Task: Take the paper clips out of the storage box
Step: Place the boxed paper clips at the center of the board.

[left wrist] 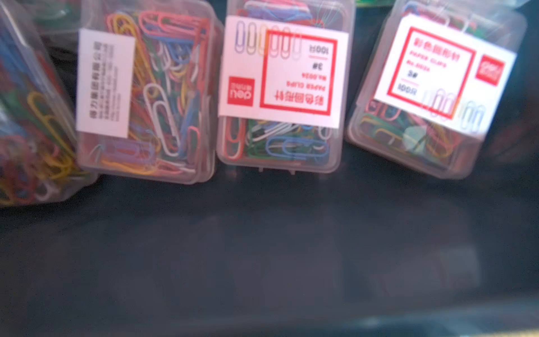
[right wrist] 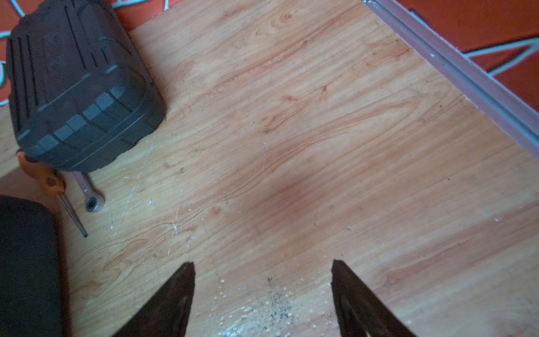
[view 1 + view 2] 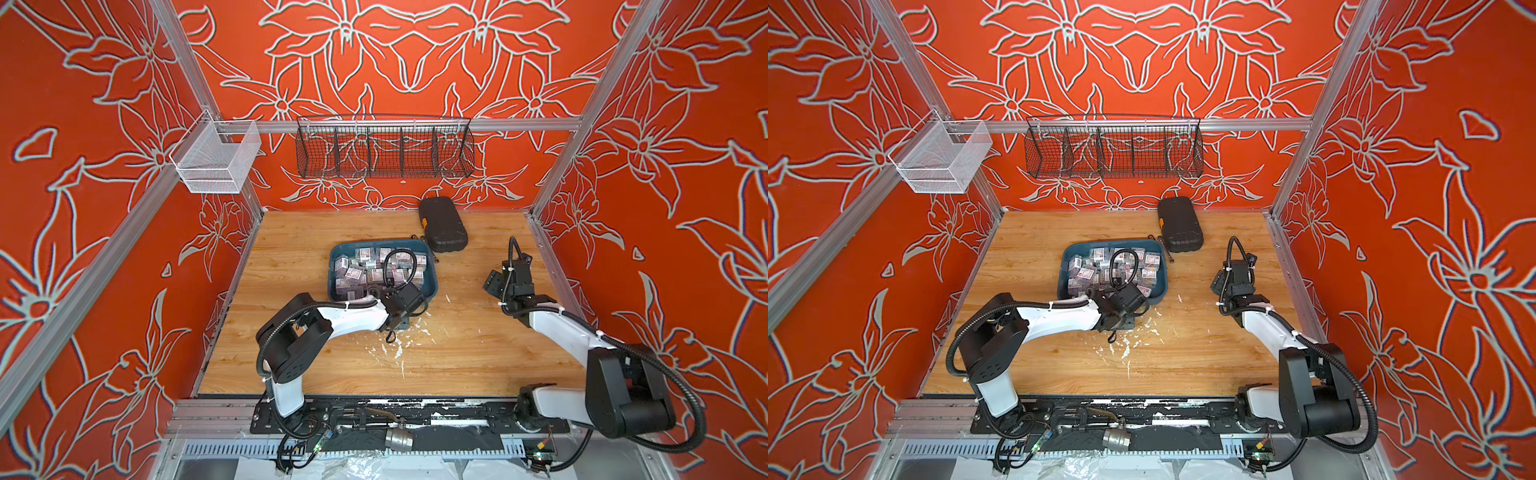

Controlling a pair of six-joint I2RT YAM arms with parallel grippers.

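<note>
Tray: the storage box (image 3: 432, 277), teal and shallow, sits near the middle of the wooden table (image 3: 465, 357), with a far corner just beside the black hard case (image 3: 442, 224).
Contents: the paper clips (image 3: 360, 266) are all inside the storage box, spread across most of it. The left wrist view shows four of the clear boxes (image 1: 280, 84) in a row on the dark floor.
Left arm: the left gripper (image 3: 409, 297) reaches in over the near edge of the storage box. Its fingers are hidden under the wrist in both top views and are out of the wrist view, so I cannot tell whether they are apart, together, or on a box.
Right arm: the right gripper (image 2: 262, 291) hangs over bare table, well apart from the storage box. Its jaws are spread with nothing between them.
Tools: what looks like a ring wrench (image 2: 91, 196) and an orange-handled screwdriver (image 2: 55, 185) lie at the foot of the case.
Debris: white flecks (image 3: 395, 347) are scattered on the table in front of the storage box.
Wall: a black wire basket (image 3: 384, 149) and a white mesh basket (image 3: 216, 162) hang on the rail.
</note>
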